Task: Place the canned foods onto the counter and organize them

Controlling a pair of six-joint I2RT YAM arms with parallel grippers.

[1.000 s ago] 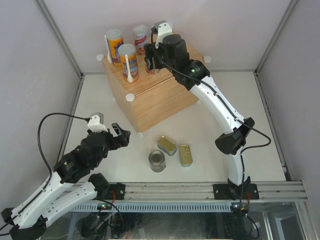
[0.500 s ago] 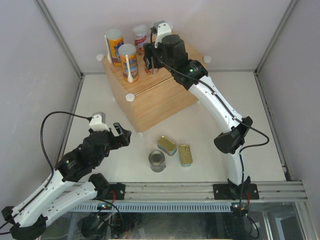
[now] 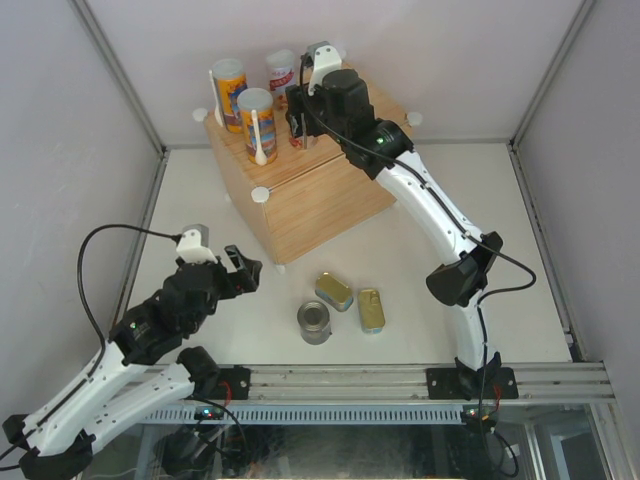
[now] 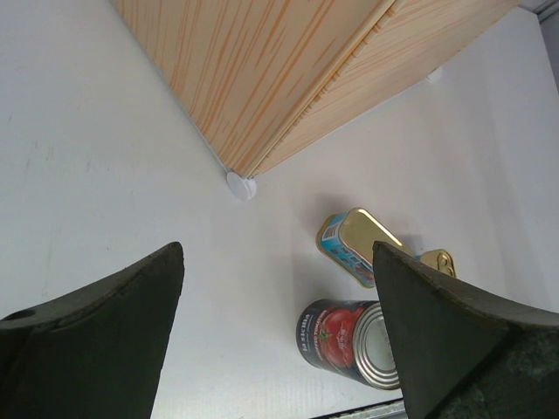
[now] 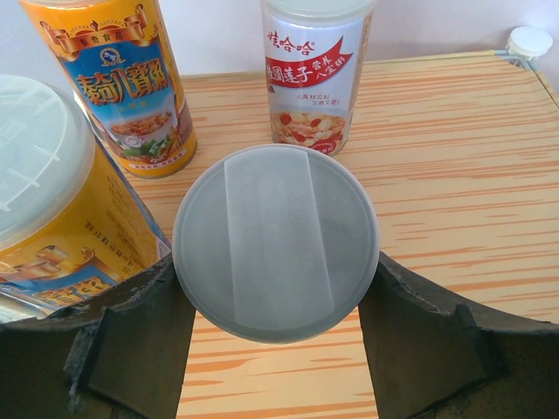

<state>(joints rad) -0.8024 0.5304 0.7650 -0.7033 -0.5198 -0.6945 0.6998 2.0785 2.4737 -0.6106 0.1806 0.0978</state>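
Note:
On the wood-grain counter stand two orange-blue tubes and a white-red tube. My right gripper is over the counter, shut on a second white-lidded tube, one finger against each side. In the right wrist view that tube stands just in front of the white-red tube and beside the orange tubes. A dark-blue can and two gold-teal tins are on the table floor. My left gripper hangs open left of them, empty, with the can between its fingers' line of sight.
White round caps mark the counter's corners. Grey walls close in the white table on three sides, and a metal rail runs along the near edge. The right half of the counter top is bare wood.
Almost nothing: the right arm's elbow has shifted slightly left. Both grippers keep their places and openings.

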